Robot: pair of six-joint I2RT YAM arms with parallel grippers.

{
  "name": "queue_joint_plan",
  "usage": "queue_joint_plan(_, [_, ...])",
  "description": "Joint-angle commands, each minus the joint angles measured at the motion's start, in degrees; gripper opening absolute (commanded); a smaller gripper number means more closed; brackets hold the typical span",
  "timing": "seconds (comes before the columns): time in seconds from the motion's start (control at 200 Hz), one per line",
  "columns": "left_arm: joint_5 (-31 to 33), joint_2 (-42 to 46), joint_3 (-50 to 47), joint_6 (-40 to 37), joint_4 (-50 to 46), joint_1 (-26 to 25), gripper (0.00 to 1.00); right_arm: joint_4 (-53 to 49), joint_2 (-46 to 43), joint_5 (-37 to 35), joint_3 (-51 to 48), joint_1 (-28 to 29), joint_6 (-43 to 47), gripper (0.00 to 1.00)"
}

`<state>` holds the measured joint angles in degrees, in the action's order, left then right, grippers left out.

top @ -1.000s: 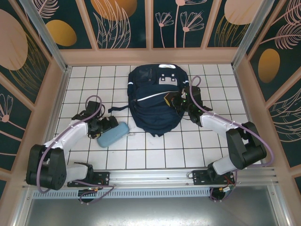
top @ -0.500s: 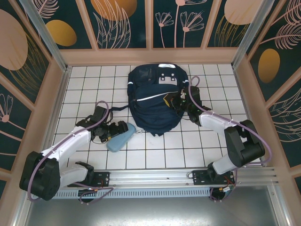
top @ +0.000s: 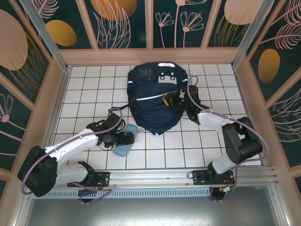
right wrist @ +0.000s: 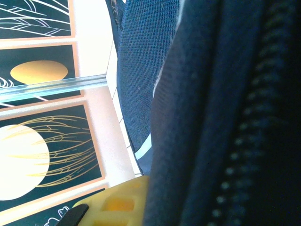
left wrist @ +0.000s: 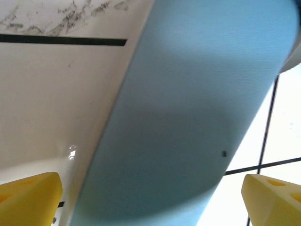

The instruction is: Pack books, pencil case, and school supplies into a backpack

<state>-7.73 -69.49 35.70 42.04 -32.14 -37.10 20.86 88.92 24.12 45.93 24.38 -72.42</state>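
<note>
Left hand [top: 124,139], right hand [top: 170,100], one backpack [top: 149,115]

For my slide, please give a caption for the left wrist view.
Open left hand straddling the light-blue pencil case on the tiled table.

A table [top: 84,89] of white square tiles with dark grout fills the booth floor. A beige wooden frame [top: 150,56] rims it. Above stand dark teal wall panels [top: 124,23] with orange ovals and pale line-drawn plants, and aluminium posts [top: 42,28] rise at the back corners. A slotted metal rail [top: 155,176] runs along the near edge, with a grey metal sheet [top: 150,212] below it. The left wrist view shows grey smudges [left wrist: 70,14] on a tile above a grout line [left wrist: 61,41]. The right wrist view shows an orange oval [right wrist: 40,71] above an aluminium bar [right wrist: 51,87].
</note>
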Motion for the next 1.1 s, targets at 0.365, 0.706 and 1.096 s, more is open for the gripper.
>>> queue_joint_plan(0.365, [7.2, -7.7, 4.6, -3.9, -2.7, -6.0, 0.98, 2.4, 1.3, -1.2, 2.2, -1.0, -0.5, 0.0])
queue_joint_plan(0.706, [7.5, -8.3, 3.5, -5.3, -1.0, -6.2, 0.74, 1.0, 0.4, 0.4, 4.3, -0.3, 1.4, 0.0])
queue_joint_plan(1.096, [8.5, -10.0, 3.7, -5.8, -0.3, -6.3, 0.77, 1.7, 1.3, 2.7, 6.1, 0.6, 1.2, 0.0])
